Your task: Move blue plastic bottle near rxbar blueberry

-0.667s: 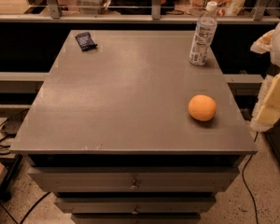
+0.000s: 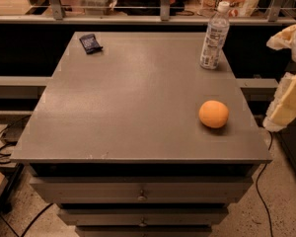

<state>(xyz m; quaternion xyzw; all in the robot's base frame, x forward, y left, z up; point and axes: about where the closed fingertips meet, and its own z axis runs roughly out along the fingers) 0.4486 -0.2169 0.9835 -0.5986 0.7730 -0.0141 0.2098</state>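
Note:
The blue plastic bottle (image 2: 214, 35), clear with a white cap and a pale label, stands upright at the far right corner of the grey table (image 2: 128, 107). The rxbar blueberry (image 2: 91, 43), a small dark navy wrapper, lies flat at the far left corner. My gripper (image 2: 287, 68) hangs off the table's right edge, right of the bottle and the orange and touching neither. Its two cream fingers (image 2: 290, 100) stand apart with nothing between them.
An orange (image 2: 213, 114) sits on the table near the right front. The table has drawers (image 2: 140, 194) below its front edge. A railing and shelves (image 2: 163, 19) run behind the table. Cables (image 2: 5, 142) lie on the floor at left.

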